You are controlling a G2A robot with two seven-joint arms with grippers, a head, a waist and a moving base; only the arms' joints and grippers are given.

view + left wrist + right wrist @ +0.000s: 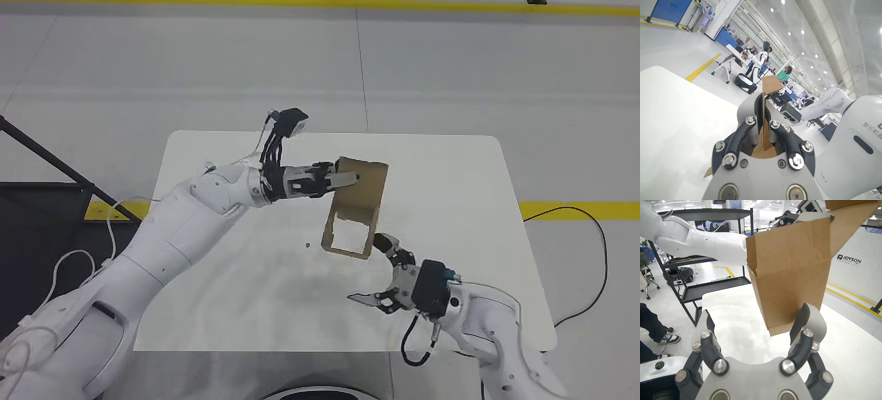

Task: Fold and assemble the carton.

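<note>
A brown cardboard carton (355, 208) hangs tilted above the middle of the white table (440, 170), partly unfolded with an open lower end. My left gripper (350, 178) is shut on the carton's upper edge; in the left wrist view the cardboard wall (763, 121) stands pinched between the black pads. My right gripper (378, 270) sits near the table's front, just below the carton's lower corner, open. In the right wrist view the carton (791, 279) hangs ahead of the open fingers (806, 321), its bottom corner close to one pad, with a flap (846, 228) folded outward at the top.
A black metal shelf rack (711, 283) stands beside the table on the left arm's side. A person's legs and shoes (668, 338) are on the floor near the rack. Yellow floor lines (580, 210) run past the table's right edge.
</note>
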